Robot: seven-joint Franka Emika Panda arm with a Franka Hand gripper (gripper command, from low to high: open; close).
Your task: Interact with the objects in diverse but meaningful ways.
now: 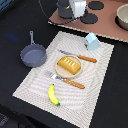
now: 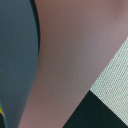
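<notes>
Bread loaf (image 1: 69, 64), orange-brown with scored top, sits on a pale round plate (image 1: 59, 71) near the middle of a striped cloth placemat (image 1: 35, 86). Knife (image 1: 80, 56) with orange handle lies just beyond the plate; fork (image 1: 67, 80) with orange handle lies on its near side. Banana (image 1: 53, 94), yellow, lies on the mat's near part, well apart from the plate. Milk carton (image 1: 92, 41), pale blue, stands upright at the mat's far edge toward the exterior view's right. Frying pan (image 1: 33, 54), grey, long handle pointing away, rests on the dark table (image 1: 115, 100) just off the mat's edge on the exterior view's left. Gripper (image 1: 76, 8) hangs at the far side over a pinkish board (image 1: 107, 25) carrying dark round burners (image 1: 90, 19) and a grey pot (image 1: 65, 9); jaw state cannot be told. Bare mat lies between banana and fork, and along the mat's near corners. Wrist view is a blurred close-up of pinkish surface (image 2: 75, 55) and a corner of woven cloth (image 2: 112, 77).
</notes>
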